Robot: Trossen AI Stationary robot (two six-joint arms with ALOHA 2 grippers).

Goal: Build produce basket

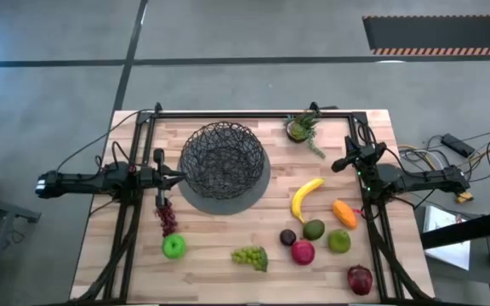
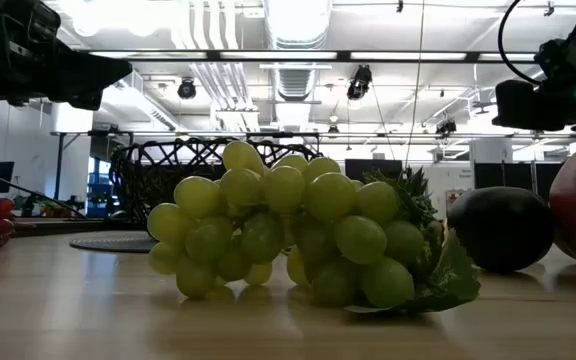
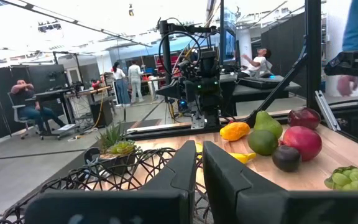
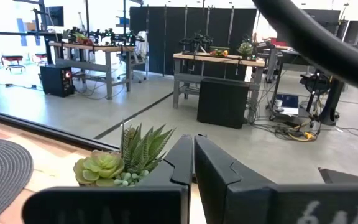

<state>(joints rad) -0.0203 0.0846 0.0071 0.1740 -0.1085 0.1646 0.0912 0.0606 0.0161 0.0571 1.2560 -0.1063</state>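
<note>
the wire basket (image 1: 224, 166) sits on its grey disc at the table's middle, holding no fruit. the left gripper (image 1: 179, 178) hangs just beside the basket's left rim, fingers pressed nearly together on nothing. the right gripper (image 1: 340, 164) waits well right of the basket, near the potted plant (image 1: 300, 127), closed and empty. purple grapes (image 1: 168, 218), green apple (image 1: 173, 246), green grapes (image 1: 251, 256), banana (image 1: 305, 197) and pomegranate (image 1: 359, 278) lie outside the basket. in the low view the green grapes hide most of the basket.
</note>
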